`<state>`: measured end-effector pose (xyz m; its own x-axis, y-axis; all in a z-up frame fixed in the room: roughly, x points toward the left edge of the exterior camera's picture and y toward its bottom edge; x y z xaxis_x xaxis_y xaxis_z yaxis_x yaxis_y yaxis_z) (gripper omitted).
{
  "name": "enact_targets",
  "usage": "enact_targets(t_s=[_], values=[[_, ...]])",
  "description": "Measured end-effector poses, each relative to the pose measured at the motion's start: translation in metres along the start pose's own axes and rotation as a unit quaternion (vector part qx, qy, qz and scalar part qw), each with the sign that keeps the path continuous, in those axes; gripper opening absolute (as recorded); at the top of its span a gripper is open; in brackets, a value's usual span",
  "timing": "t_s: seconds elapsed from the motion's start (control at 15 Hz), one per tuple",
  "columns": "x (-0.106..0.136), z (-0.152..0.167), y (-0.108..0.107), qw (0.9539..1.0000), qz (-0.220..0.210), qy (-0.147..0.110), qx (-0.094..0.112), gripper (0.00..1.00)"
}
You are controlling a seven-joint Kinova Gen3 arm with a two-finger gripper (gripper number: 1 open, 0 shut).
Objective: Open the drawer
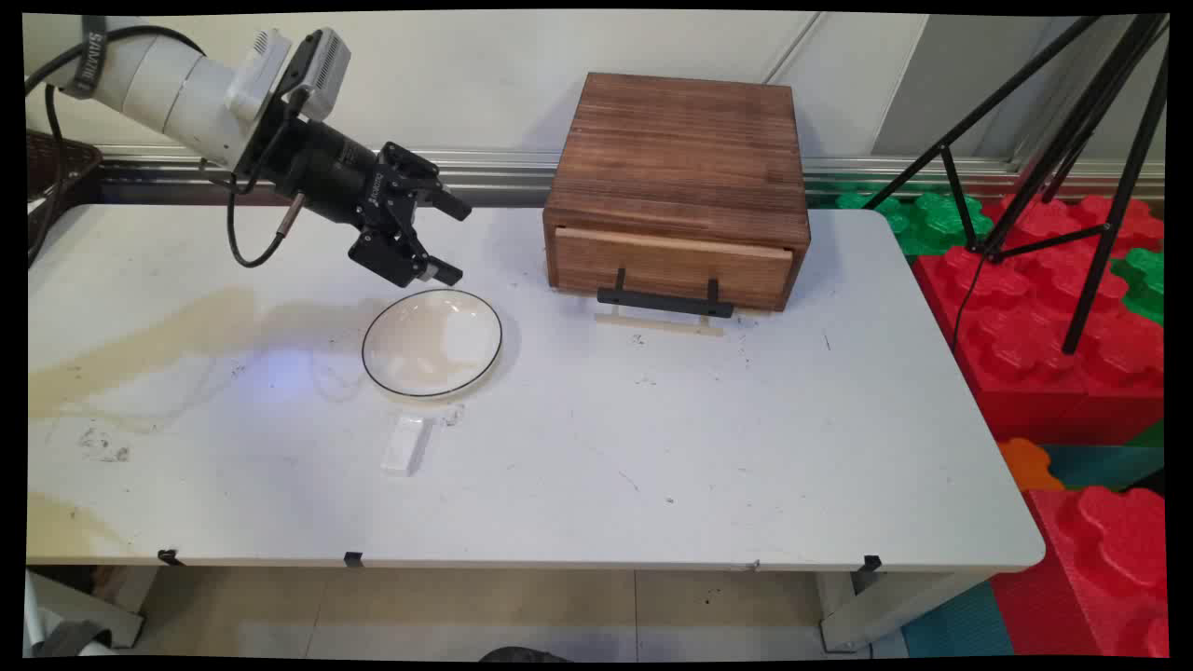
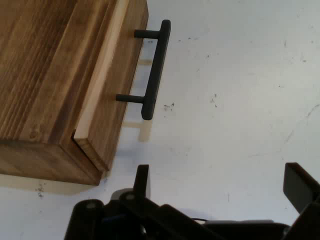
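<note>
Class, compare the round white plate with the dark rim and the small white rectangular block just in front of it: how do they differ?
The round white plate with the dark rim is circular and much larger; the small white rectangular block is oblong and far smaller. The plate has a dark rim; the block is plain white. Both are white, lying on the white table.

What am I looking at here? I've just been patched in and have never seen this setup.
A white robot arm carries a black two-finger gripper, open and holding nothing. It hangs above the far rim of a white plate with a dark edge.

The wide picture comes from a fixed camera looking down across the white table. The other comes from a camera on the hand itself, looking along the fingers.

Also on the table: a wooden drawer box with a black handle, and a small white block near the plate.
</note>
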<state>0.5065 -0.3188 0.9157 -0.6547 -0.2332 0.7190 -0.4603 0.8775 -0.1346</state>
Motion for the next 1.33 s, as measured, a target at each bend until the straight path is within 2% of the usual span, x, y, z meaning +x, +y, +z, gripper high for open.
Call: enact_targets(t_s=[0.4, 0.87, 1.33], values=[[0.009, 0.001, -0.002, 1.0, 0.006, 0.003, 0.001, 1.0], [0.044, 0.014, -0.001, 0.9996, 0.027, 0.005, 0.003, 1.0], [0.079, 0.056, 0.0, 0.9993, 0.036, -0.013, 0.003, 1.0]])
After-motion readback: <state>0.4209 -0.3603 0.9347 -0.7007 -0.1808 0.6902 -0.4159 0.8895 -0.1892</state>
